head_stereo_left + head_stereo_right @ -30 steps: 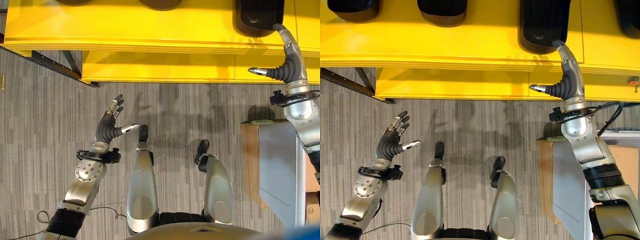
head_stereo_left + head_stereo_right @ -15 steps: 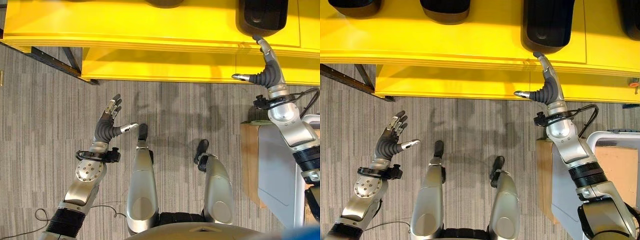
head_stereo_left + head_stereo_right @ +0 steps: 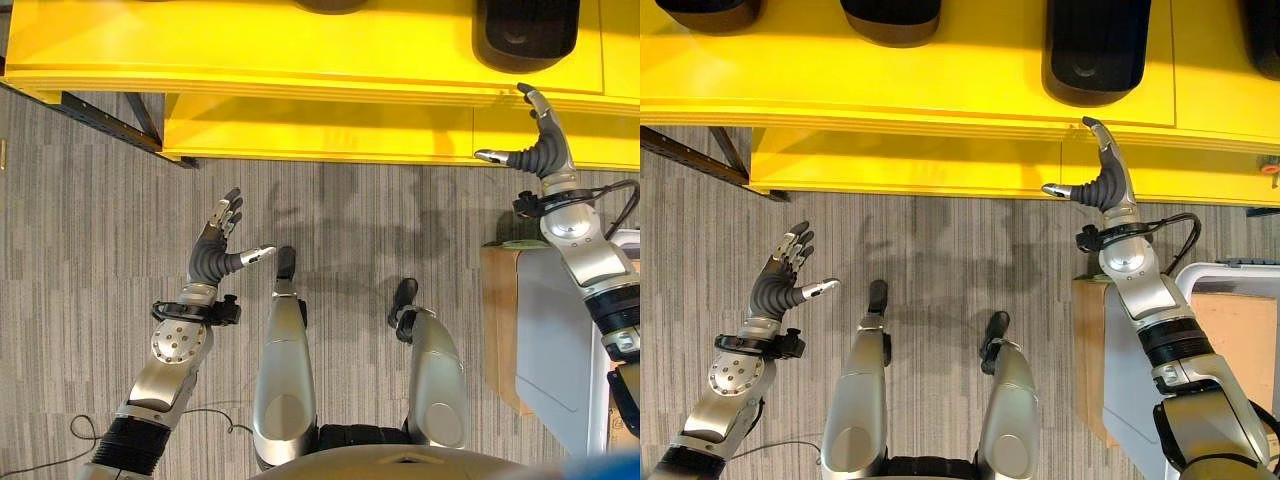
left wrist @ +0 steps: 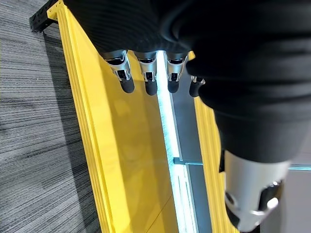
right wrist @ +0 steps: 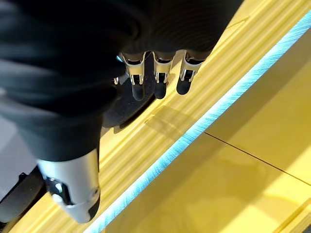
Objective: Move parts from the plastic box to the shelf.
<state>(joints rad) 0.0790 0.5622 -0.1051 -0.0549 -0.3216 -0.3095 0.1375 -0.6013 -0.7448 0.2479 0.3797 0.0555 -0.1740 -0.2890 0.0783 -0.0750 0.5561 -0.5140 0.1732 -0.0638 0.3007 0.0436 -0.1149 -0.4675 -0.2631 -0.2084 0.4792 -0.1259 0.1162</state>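
Right eye view: the yellow shelf (image 3: pixel 890 95) is seen across the far side, with several black parts (image 3: pixel 1095 50) lying on its top level. The right hand (image 3: pixel 1102 185) is raised at the shelf's near edge, just short of the nearest part, its fingers straight and its thumb spread to the left; nothing is held. In the right wrist view the fingertips (image 5: pixel 159 90) are set just before a dark rounded shape, probably that part. The left hand (image 3: pixel 213 255) is held over the grey carpet (image 3: pixel 80 250), well apart from the shelf, fingers extended and empty. A white container (image 3: pixel 1225 275) is seen at the right edge.
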